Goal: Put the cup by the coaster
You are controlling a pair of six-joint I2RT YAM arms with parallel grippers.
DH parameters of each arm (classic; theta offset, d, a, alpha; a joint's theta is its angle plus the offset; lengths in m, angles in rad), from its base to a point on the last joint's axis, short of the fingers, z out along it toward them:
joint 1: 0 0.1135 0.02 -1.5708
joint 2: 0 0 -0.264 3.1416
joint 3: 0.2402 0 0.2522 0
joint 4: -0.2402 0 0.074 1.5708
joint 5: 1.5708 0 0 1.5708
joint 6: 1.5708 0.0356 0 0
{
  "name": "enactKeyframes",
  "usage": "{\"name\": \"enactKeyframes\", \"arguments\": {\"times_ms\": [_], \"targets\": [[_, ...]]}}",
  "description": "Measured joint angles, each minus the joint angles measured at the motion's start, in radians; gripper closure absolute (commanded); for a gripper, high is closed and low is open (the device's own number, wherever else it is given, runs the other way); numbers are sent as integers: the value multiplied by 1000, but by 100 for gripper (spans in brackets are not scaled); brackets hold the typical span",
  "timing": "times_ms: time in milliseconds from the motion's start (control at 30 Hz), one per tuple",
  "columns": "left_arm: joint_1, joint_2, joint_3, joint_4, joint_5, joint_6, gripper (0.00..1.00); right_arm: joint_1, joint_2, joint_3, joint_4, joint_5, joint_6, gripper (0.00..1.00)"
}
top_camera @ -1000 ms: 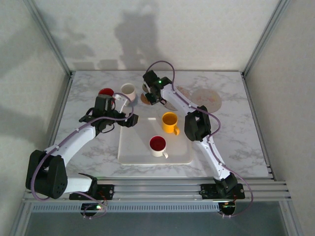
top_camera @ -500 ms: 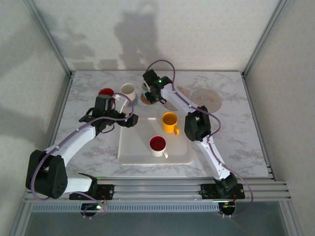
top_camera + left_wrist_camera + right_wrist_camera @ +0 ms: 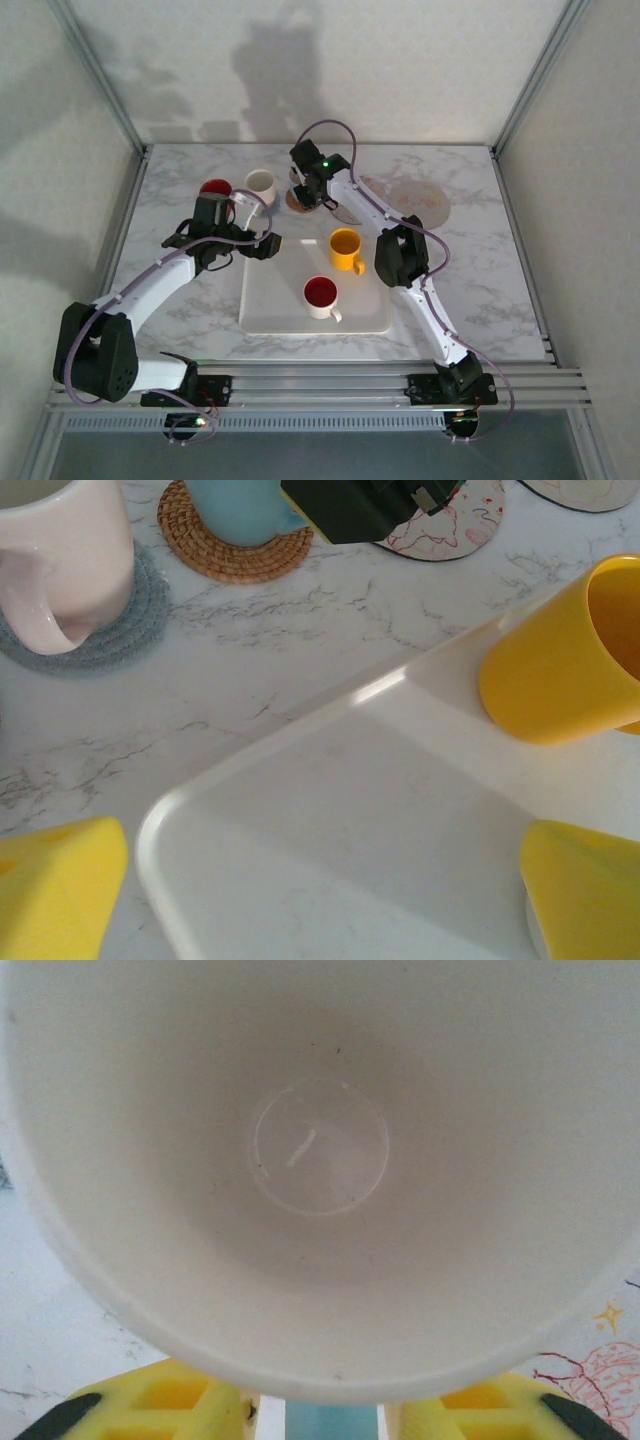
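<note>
A light blue cup (image 3: 240, 505) with a white inside (image 3: 320, 1160) stands on a woven coaster (image 3: 235, 555) at the back of the table. My right gripper (image 3: 303, 190) hangs right over it. In the right wrist view its yellow fingers (image 3: 160, 1405) flank the cup's blue handle (image 3: 333, 1425) with a thin gap on each side, so the right gripper (image 3: 335, 1420) is open. My left gripper (image 3: 268, 243) hovers open over the white tray's (image 3: 300, 810) far left corner, holding nothing.
A pale pink mug (image 3: 260, 185) sits on a grey coaster (image 3: 110, 645), with a red cup (image 3: 215, 188) left of it. On the tray (image 3: 270, 310) stand a yellow cup (image 3: 345, 248) and a white cup with red inside (image 3: 320, 295). Patterned coasters (image 3: 420, 200) lie back right.
The right gripper's fingers have spread apart off the blue cup's handle. Both arms have stayed almost where they were.
</note>
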Motion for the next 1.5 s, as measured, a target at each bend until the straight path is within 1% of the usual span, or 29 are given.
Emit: {"name": "enactKeyframes", "arguments": {"times_ms": [133,267,400,567,767,1067,1400,1500], "targets": [[0,0,0,0,2,0,0,0,-7,-8,-2,-1,7,48],[0,-4,0,-9,4,0,0,0,-41,-45,-3,-1,14,29],[0,-28,0,-27,4,0,0,2,-91,-71,-3,0,15,17],[0,-65,0,-31,8,0,0,13,-191,-121,-3,7,9,1],[0,-91,0,-35,8,0,0,27,-326,-209,-1,7,5,1],[0,-219,0,-45,8,-1,0,47,-554,-401,24,8,20,1],[-2,-396,-2,-93,31,1,0,82,-848,-737,114,-6,45,1],[-7,-435,-2,-120,41,2,0,95,-933,-845,149,-28,57,1]]}}
